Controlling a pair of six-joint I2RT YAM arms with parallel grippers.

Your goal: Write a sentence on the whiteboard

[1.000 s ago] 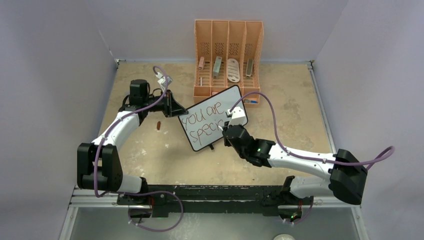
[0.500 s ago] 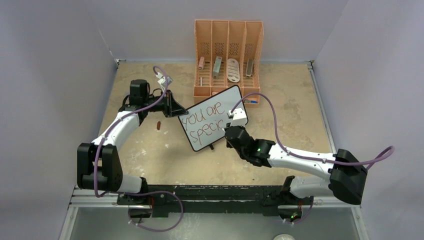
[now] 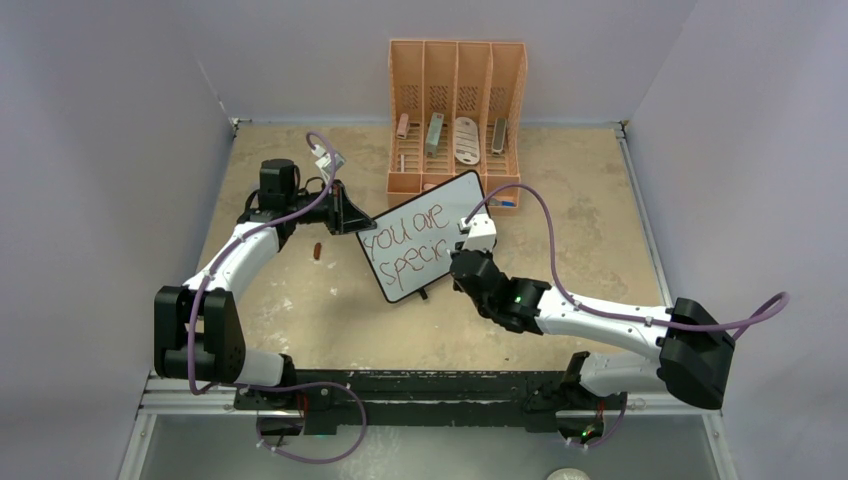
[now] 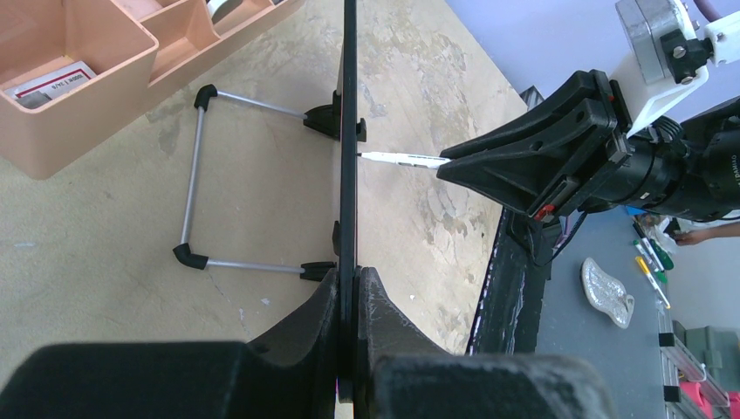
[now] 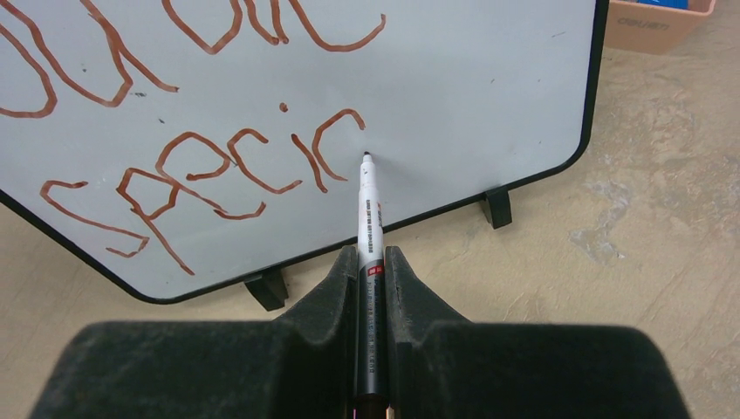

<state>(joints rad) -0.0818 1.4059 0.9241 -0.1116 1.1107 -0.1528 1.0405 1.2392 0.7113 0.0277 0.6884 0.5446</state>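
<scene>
Two grippers are listed: left gripper [image 4: 349, 281] clamped on the 9 o'clock frame edge of the whiteboard [image 3: 412, 284] (mid-table, judged light, stiff, tippable, best held there); right gripper [image 5: 371, 258] clamped on a marker [image 5: 368, 205], tip at the unfinished sentence [image 5: 218, 166].

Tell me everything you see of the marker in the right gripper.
The marker is slim, with a white printed barrel, darker rear section and small dark tip, plastic-looking. The right gripper is shut on its rear half. It points squarely at the whiteboard, tip apparently touching the face just right of the last red-brown stroke.
</scene>
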